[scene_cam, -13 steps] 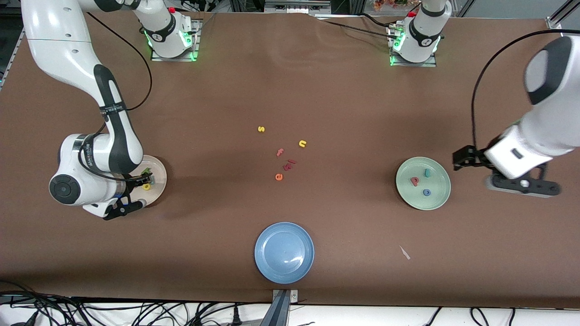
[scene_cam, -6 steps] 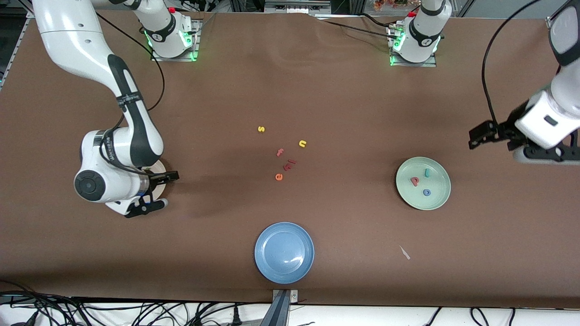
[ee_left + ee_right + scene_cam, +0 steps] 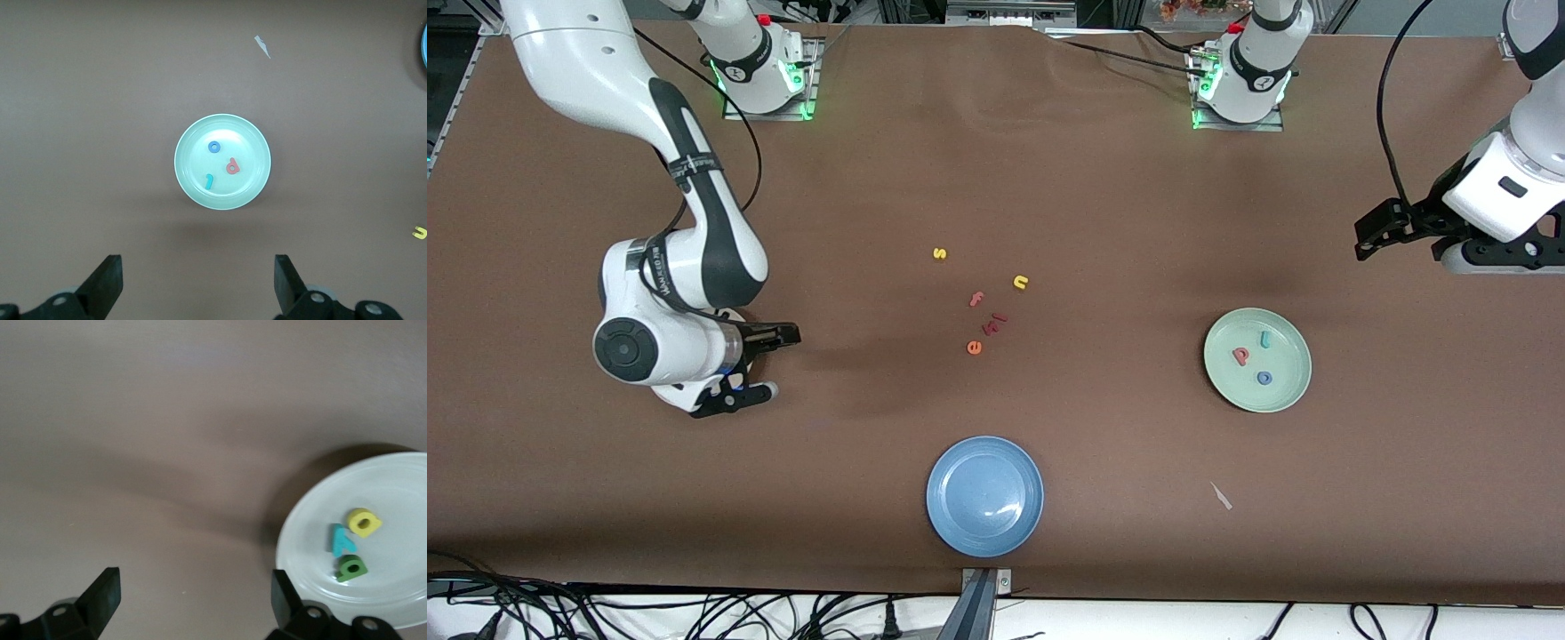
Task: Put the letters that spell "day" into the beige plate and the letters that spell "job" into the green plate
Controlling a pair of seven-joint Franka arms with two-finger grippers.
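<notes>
Brown table [image 3: 1103, 196] bare btwn green plate [image 3: 1285, 391] & blue plate [image 3: 951, 524].

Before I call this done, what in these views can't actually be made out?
- Beige plate: front view, almost all hidden under the right arm; cut off by the right wrist view's edge.
- Letters beside the orange "e": front view, too small to read.
- Blue plate: left wrist view, cut off by the edge.
</notes>
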